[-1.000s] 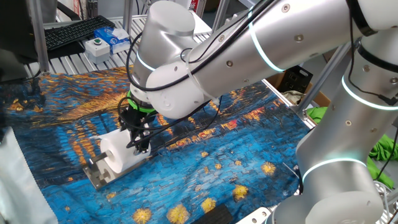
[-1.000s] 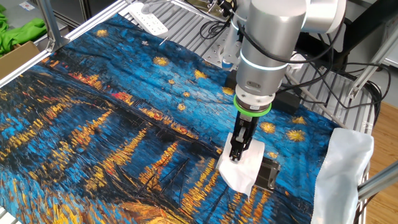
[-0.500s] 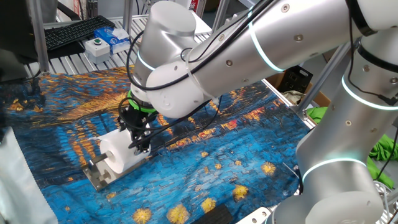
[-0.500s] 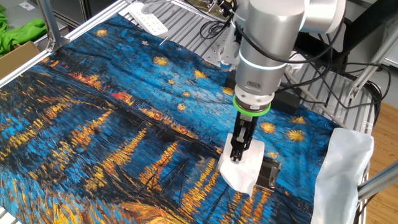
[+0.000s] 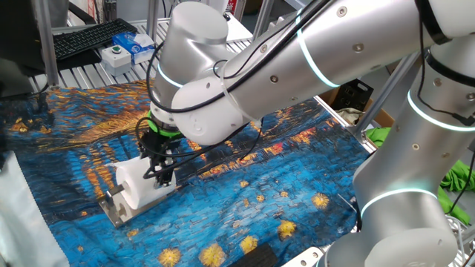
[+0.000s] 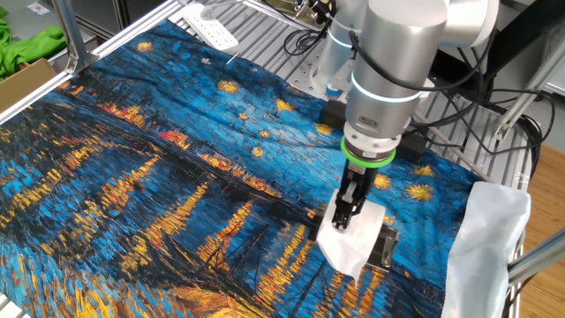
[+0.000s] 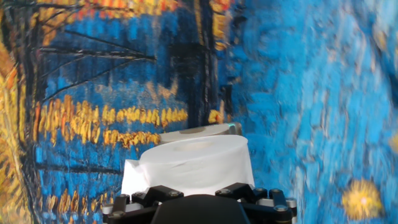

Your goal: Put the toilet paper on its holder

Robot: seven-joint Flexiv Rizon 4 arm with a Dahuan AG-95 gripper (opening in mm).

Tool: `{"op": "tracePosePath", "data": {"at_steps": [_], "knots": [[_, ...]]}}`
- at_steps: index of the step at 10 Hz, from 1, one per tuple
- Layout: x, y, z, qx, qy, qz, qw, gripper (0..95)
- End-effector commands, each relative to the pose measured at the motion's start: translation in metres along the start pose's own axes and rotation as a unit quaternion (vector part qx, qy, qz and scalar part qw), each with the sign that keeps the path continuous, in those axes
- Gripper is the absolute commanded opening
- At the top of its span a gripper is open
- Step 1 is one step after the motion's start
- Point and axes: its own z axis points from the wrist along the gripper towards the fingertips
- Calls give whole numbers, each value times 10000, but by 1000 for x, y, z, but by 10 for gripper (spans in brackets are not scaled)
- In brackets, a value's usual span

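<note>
The arm reaches low over the painted blue-and-gold tablecloth [image 6: 159, 168], its gripper [image 5: 158, 176] pointing straight down onto the toilet paper [image 5: 132, 185]. The white roll lies on its side on the cloth, on the grey metal holder [image 5: 113, 209], whose flat plate sticks out from under the roll's end in one fixed view. From the other fixed view the roll [image 6: 351, 238] shows as a white block with a loose sheet trailing toward the front, and a dark bit of the holder [image 6: 385, 248] peeks out beside it. The black fingers [image 6: 346, 206] come down onto the top of the roll; they stand wide apart, about the width of the roll, and I cannot tell whether they squeeze it or merely straddle it. In the hand view the roll [image 7: 196, 163] sits just beyond the gripper's black body [image 7: 199, 200], and a strip of the holder [image 7: 199, 132] shows behind the roll's top. Off the cloth at the back, a keyboard [image 5: 93, 37] and a white button box [image 5: 116, 55] rest on the slatted metal bench
</note>
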Motion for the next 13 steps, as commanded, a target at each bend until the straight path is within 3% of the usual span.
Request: {"op": "tracePosePath", "data": {"at_steps": [1, 5, 8, 11, 12, 13], "knots": [[9, -4, 2, -24, -1, 97, 10000, 0], [19, -10, 0, -28, 28, 91, 10000, 0], [26, -12, 5, -88, -18, 89, 9999, 0], [26, -12, 5, -62, 2, -243, 9997, 0], [26, -12, 5, -62, 11, -252, 9997, 190], [26, -12, 5, -62, 36, -242, 9997, 190]]}}
